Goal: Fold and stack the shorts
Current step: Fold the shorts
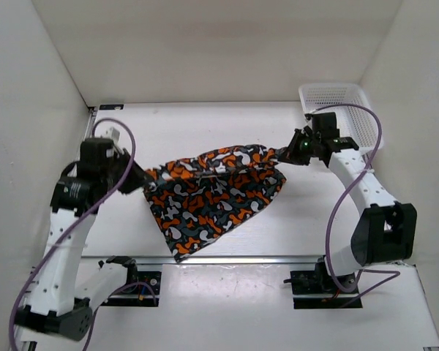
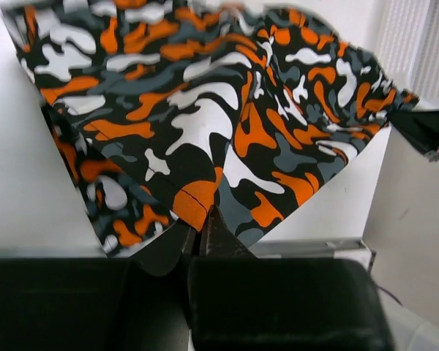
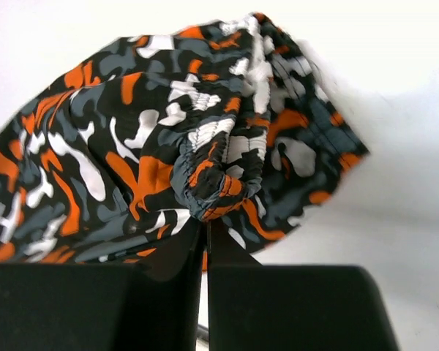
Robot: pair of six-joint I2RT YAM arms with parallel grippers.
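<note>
The camouflage shorts (image 1: 212,194) hang stretched between my two grippers above the table, their lower part drooping toward the near rail. My left gripper (image 1: 143,179) is shut on the shorts' left edge; in the left wrist view the gripper (image 2: 200,219) pinches an orange hem corner of the shorts (image 2: 205,124). My right gripper (image 1: 287,155) is shut on the right end; in the right wrist view that gripper (image 3: 206,219) clamps the gathered elastic waistband of the shorts (image 3: 154,146).
A white mesh basket (image 1: 351,110) stands at the back right, just behind my right arm. White walls close in the table on the left, back and right. A metal rail (image 1: 227,258) crosses the near side.
</note>
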